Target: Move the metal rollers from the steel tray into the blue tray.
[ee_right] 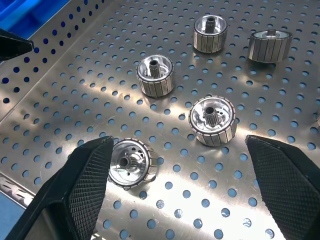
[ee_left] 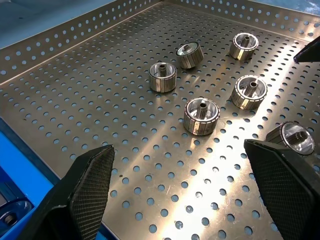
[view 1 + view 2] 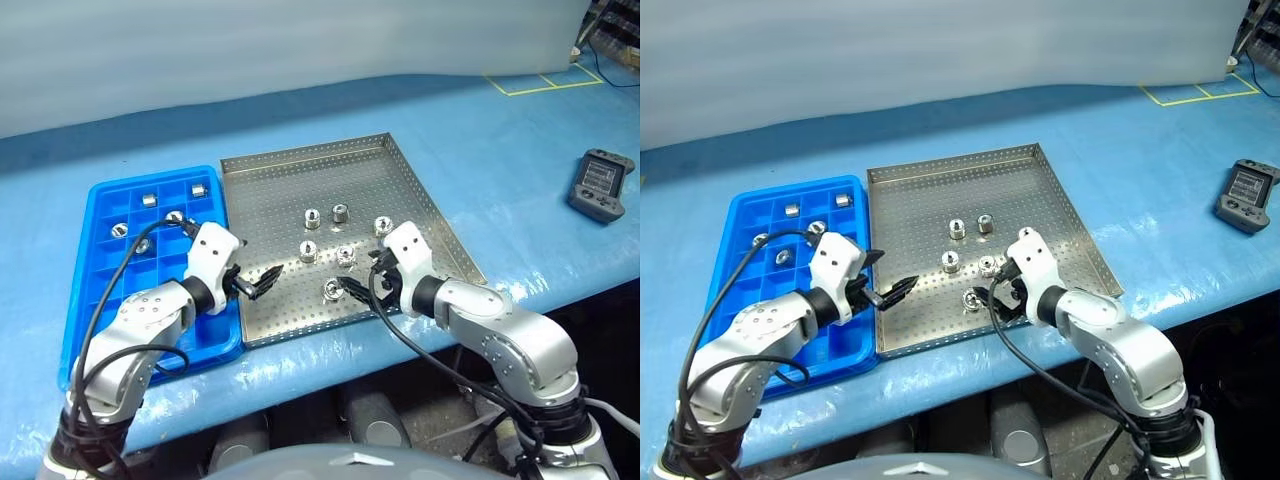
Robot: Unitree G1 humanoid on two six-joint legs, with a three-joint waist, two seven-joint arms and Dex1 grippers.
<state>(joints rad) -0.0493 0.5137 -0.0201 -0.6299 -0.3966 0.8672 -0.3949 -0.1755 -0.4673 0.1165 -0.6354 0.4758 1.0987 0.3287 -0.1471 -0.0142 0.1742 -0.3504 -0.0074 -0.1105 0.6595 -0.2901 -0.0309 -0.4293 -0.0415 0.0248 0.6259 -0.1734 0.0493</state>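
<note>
A blue-covered bench (image 3: 500, 170) meets a pale wall (image 3: 300, 50). The steel tray (image 3: 290, 180) touches the blue tray (image 3: 100, 290) near its front edge. 6 metal rollers (image 3: 311, 217) remain in steel; 6 sit in blue. Both the left hand (image 3: 258, 284) and right hand (image 3: 362, 280) gape wide, empty. A handheld controller (image 3: 601, 184) lies rightward.

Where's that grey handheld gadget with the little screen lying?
The grey handheld controller lies on the blue table cover at the robot's far right, well apart from the steel tray.

We see a blue-covered table (image 3: 500, 170) carrying the blue tray (image 3: 95, 300) and steel tray (image 3: 300, 160) side by side near its front edge, and a handheld controller (image 3: 601, 184) toward its right end.
</note>
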